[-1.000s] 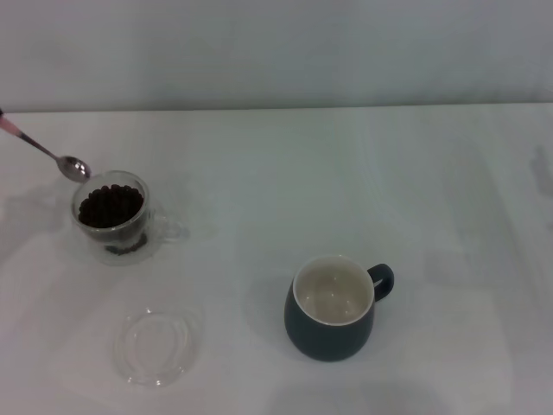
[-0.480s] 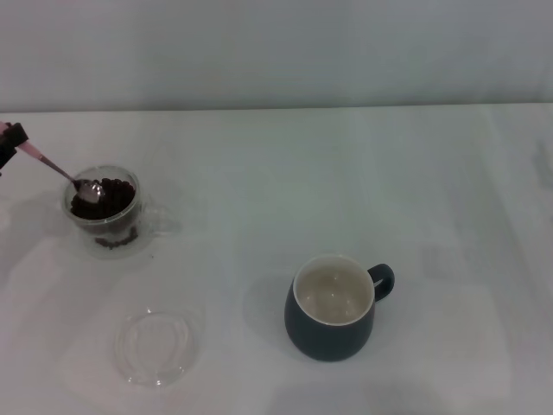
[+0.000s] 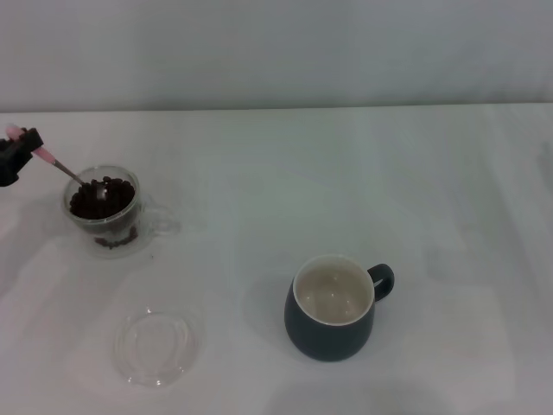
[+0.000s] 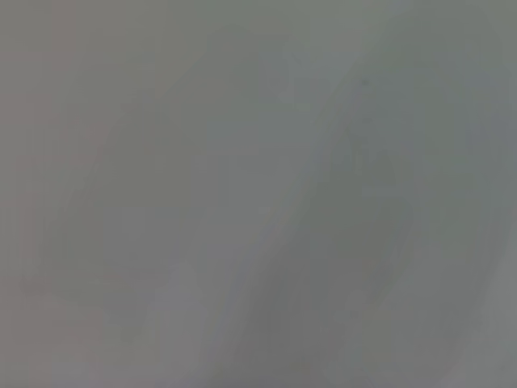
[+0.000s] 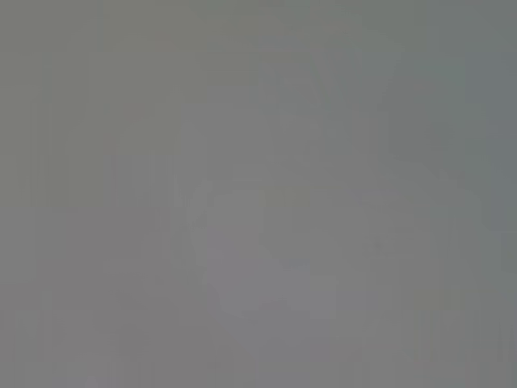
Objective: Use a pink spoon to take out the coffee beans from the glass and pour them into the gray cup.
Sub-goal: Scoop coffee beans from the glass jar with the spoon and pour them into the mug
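Observation:
In the head view the glass (image 3: 105, 213) stands at the far left of the table, filled with dark coffee beans (image 3: 102, 199). My left gripper (image 3: 19, 149) shows at the left edge, shut on the pink spoon (image 3: 54, 161) by its pink handle. The spoon slopes down to the right and its metal bowl is sunk in the beans. The gray cup (image 3: 333, 307) stands at the front middle, its cream inside bare, its handle to the right. The right gripper is out of view. Both wrist views show only plain grey.
A flat round clear glass dish (image 3: 155, 346) lies on the white table (image 3: 346, 181) in front of the glass. A pale wall runs along the table's far edge.
The spoon has come down from beside the glass's rim into the beans. My left gripper has come into view from the left edge. The glass has shifted slightly left.

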Available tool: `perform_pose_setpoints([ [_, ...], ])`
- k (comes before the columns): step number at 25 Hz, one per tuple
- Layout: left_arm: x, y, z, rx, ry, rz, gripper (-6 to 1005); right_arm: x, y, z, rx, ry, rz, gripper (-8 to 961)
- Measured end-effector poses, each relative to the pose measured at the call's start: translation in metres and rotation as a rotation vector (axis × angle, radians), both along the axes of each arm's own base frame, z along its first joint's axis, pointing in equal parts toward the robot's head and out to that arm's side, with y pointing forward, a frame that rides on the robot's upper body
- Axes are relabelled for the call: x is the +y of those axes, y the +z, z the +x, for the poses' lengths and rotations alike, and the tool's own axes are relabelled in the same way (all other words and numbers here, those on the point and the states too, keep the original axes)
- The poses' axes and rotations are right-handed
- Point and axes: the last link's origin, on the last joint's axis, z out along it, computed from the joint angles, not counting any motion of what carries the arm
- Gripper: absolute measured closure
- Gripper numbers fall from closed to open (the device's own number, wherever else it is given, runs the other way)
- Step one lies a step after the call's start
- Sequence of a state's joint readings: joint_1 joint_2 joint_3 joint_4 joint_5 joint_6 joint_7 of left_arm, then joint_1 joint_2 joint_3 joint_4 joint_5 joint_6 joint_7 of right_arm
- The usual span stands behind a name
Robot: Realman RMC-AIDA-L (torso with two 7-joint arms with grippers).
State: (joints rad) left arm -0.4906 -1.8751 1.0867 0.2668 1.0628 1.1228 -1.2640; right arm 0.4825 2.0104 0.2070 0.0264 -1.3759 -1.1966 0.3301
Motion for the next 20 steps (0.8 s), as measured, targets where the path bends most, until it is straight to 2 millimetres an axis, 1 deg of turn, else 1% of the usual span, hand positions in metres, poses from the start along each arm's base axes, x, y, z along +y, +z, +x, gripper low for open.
perform_pose_setpoints([
  [6,0.002,-0.008,0.002,0.0,0.017,-0.004,863,-0.001,0.001,0.002,0.007,-0.01,0.011,227],
  [14,0.003,-0.018,0.005,-0.071,0.059,-0.022,863,0.0,0.001,0.002,0.009,-0.011,0.011,227],
  [15,0.003,-0.019,0.006,-0.111,0.081,-0.026,863,0.0,0.002,0.002,0.009,-0.011,0.011,227],
  [17,0.003,-0.019,0.006,-0.128,0.09,-0.024,863,0.0,0.003,0.002,0.007,-0.012,0.014,227],
  [20,-0.001,-0.017,0.0,-0.211,0.15,-0.017,863,0.001,0.005,0.002,0.001,-0.012,0.016,227],
])
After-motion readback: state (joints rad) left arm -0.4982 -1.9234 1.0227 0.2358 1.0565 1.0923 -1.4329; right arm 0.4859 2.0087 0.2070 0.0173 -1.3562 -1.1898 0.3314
